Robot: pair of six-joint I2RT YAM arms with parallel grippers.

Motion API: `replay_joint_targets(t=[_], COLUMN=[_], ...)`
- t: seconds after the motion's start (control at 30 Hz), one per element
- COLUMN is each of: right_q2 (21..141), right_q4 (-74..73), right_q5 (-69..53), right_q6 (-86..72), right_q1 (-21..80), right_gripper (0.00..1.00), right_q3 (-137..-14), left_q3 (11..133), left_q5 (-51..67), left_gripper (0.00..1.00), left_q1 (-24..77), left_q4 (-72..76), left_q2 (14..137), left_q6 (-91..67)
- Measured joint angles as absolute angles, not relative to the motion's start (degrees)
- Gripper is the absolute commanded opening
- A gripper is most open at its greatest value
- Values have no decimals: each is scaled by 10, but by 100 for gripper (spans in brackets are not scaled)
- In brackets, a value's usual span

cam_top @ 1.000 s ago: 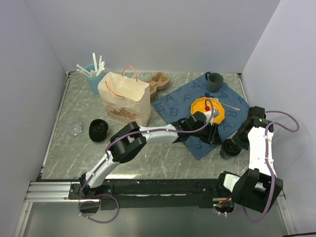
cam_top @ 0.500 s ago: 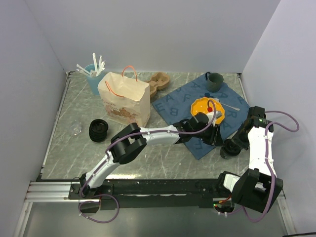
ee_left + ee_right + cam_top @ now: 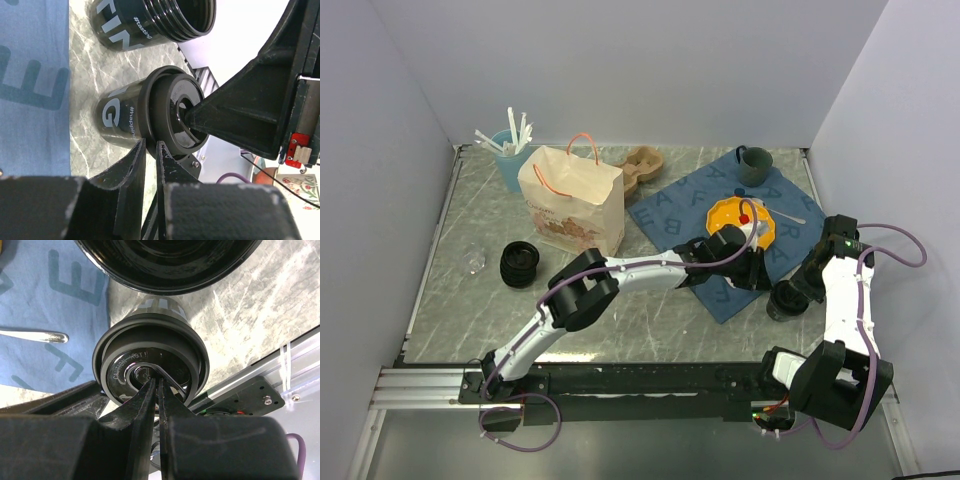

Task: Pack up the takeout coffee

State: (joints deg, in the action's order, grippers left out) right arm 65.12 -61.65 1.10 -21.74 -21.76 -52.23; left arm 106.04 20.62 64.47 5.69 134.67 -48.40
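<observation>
Lid (image 3: pixel 172 352) of the coffee cup (image 3: pixel 125 117) is reading "CAUTION HOT!" in raised letters. The cup's black side is showing a big white "G" and "#happi", with the rest hidden behind the lid rim. A second cup (image 3: pixel 150 20), black, open and ribbed at the mouth, is standing just beside it and showing "TING" and "#tasting". The blue cloth (image 3: pixel 30 75) is carrying big letters, A, E and F among them, and a spoon (image 3: pixel 35 335) is lying on it. The coffee cup is standing upright on the marble table (image 3: pixel 82 75) at the near right, just off the cloth's near edge and well apart from the paper bag (image 3: pixel 570 200) at far left. Its long axis is running vertical, with the lid facing up and the base on the table. The left gripper (image 3: pixel 150 142) is coming in from the side, its fingers narrow with only a slit between them. The tips are sitting at the lid's rim, and I cannot tell if they are pinching it. The right gripper (image 3: pixel 155 382) is coming from above with its fingers almost together, the tips sitting in the lid's centre recess. I cannot tell whether anything is being held there.
</observation>
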Motion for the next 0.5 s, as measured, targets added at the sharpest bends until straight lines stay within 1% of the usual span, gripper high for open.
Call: replay_joint_targets(t=[0.33,0.4,0.47,0.5], right_q2=[655,656,656,656], right_q4=[-614,-614,-615,-615], right_q5=[10,10,9,8], right_q6=[-215,-215,-213,-212], right_q1=[-218,-218,-218,-218], right_gripper=[13,13,13,14], right_q3=[-523,-523,-524,-524], left_q3=[1063,1070,1076,1076], left_q5=[203,201,198,199], left_gripper=[6,8,14,21], left_q1=[643,644,645,644], left_q4=[60,49,37,36], left_q2=[1353,1353,1353,1352], left_q6=[-495,-494,-492,-493])
